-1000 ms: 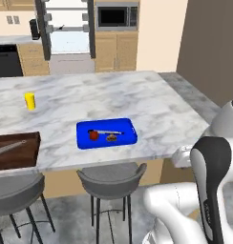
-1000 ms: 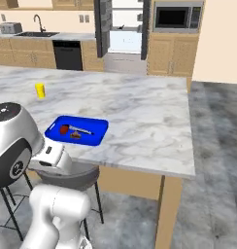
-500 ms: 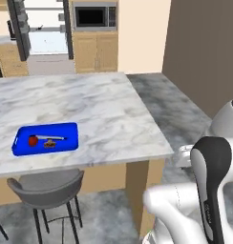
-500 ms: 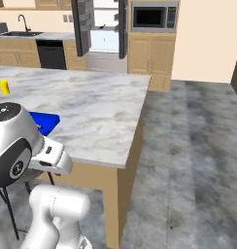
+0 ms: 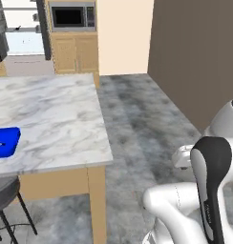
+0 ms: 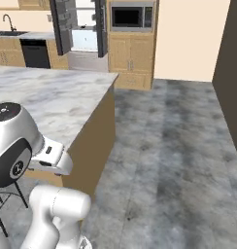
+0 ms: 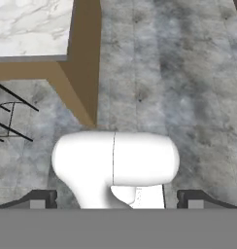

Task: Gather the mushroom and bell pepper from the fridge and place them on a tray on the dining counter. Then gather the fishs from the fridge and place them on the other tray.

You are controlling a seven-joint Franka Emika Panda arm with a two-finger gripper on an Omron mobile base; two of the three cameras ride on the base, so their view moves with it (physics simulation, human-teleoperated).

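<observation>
The claw point(image 7: 115, 199) is hanging released over the floor; the blue tray point(image 5: 4, 142) is sitting at the left base view's left edge.

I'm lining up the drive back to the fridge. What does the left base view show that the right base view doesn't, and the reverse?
Left base view: a corner of the blue tray at the picture's left edge, on the counter, and a stool beneath.
Right base view: the sink faucet, the black dishwasher and the whole open fridge.
Both: the marbled counter, the microwave above tan cabinets, part of the fridge, and the grey floor.
</observation>
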